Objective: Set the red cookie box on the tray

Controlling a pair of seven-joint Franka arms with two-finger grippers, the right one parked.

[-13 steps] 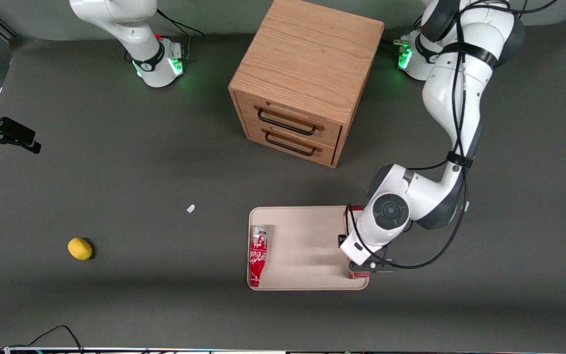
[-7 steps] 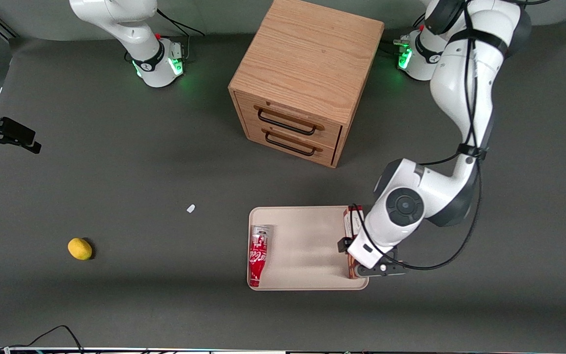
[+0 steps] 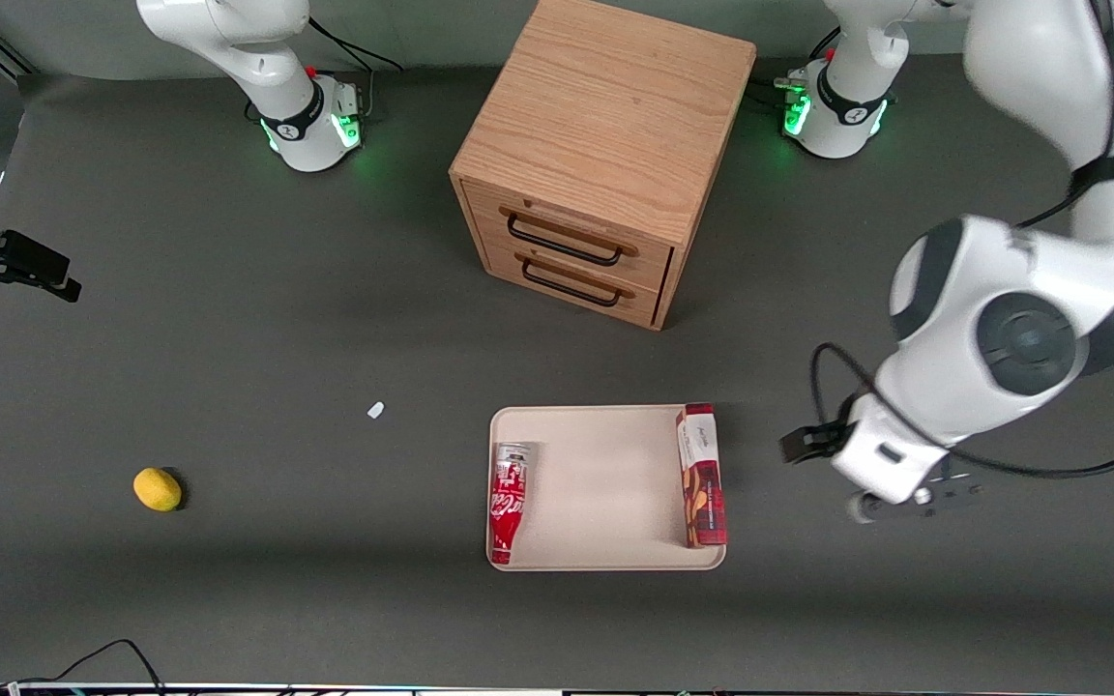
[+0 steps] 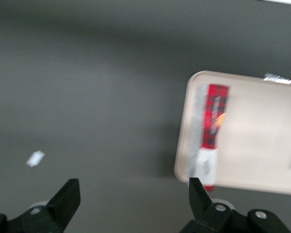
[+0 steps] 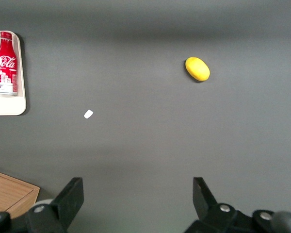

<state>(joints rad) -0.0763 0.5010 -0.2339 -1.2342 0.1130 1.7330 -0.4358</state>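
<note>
Dark grey matting covers the worktop (image 3: 257, 599), and nearest the front camera on it sits the tray (image 3: 605, 559), a cream rectangle with rounded corners and a low rim. The red cookie box (image 3: 701, 476) lies flat inside it, along the short edge at the working arm's end, with its long axis running from near to far and its white end panel at the farther end. Small lettering shows on that panel, but it is too fine to read. A Coca-Cola bottle (image 3: 508, 503) lies along the tray's other short edge, parallel to the box, its script logo legible in the right wrist view.

Toward the working arm's end of the worktop, well apart from the tray, the hand (image 3: 910, 503) hangs over bare matting. The left wrist view shows its two fingers spread wide with nothing between them, and the box (image 4: 211, 133) resting clear of them inside the tray's rim (image 4: 180, 160). The box lies sideways from the hand, toward the parked arm's end. Judged from this, the placement looks done, and any coming move probably needs only to lead the arm away.

A yellow lemon (image 3: 158, 489) and a small white scrap (image 3: 376, 410) lie toward the parked arm's end. Farthest from the camera stands a wooden drawer cabinet (image 3: 605, 159) with two black handles.
</note>
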